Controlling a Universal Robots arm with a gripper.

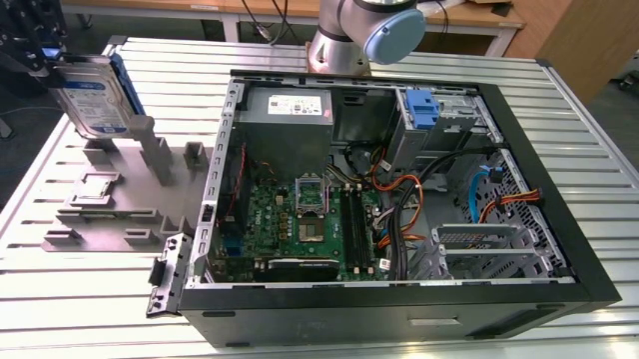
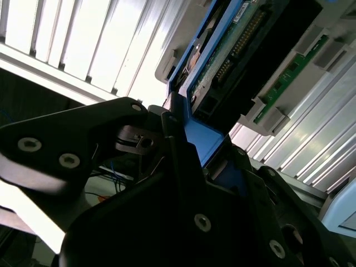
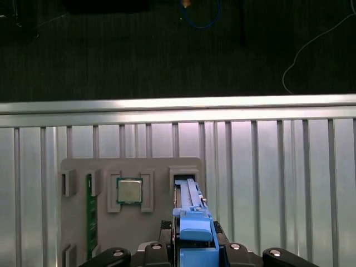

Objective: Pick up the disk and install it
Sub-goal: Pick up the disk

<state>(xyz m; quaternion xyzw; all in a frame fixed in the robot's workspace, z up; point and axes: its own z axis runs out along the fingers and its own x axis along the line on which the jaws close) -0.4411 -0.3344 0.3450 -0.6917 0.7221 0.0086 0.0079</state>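
One blue-framed silver-grey disk [image 1: 90, 101] is being clamped by one black gripper [image 1: 50, 63]. One square silver processor [image 3: 129, 191] is being shown in the first wrist view.

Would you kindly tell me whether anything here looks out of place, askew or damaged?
Nothing looks damaged or spilled. The only oddity is the disk, which the gripper holds on edge in the air above the grey holder tray, seemingly a little tilted, at the exterior view's left.
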